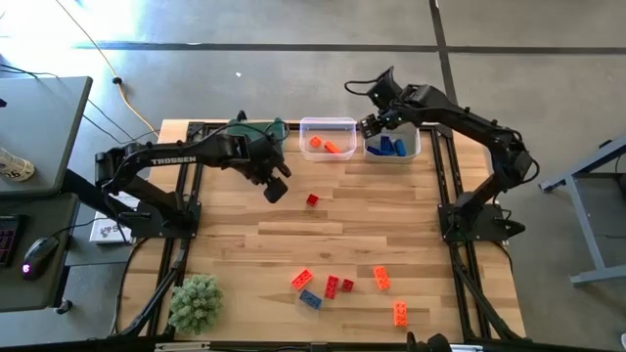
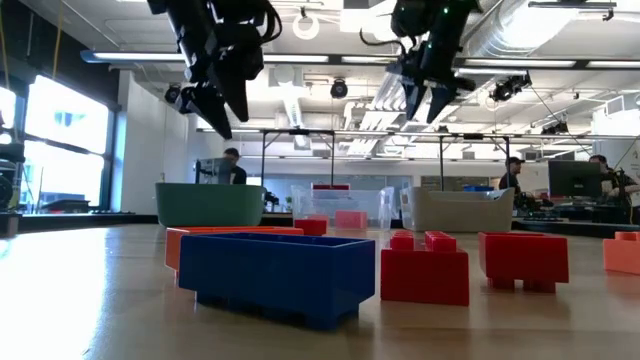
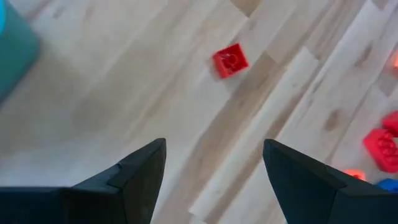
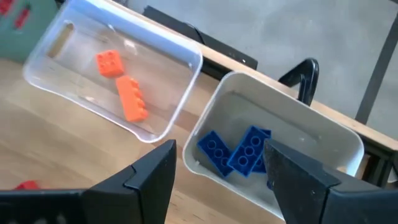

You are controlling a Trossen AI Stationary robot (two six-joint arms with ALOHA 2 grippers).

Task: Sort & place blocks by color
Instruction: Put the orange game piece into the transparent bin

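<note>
- Bright daylight floods the room; a window in the low view glares white.
- Ceiling lights add glare.
- Left wrist view is blurred; a red block looks soft.
- Low view's nearest blue block is slightly unfocused.

Three bins in a row along table top edge, high view: left bin, middle bin holding two blocks, right bin holding several. Single block below middle bin. Loose cluster at lower centre. Plant ball lower left.
</note>
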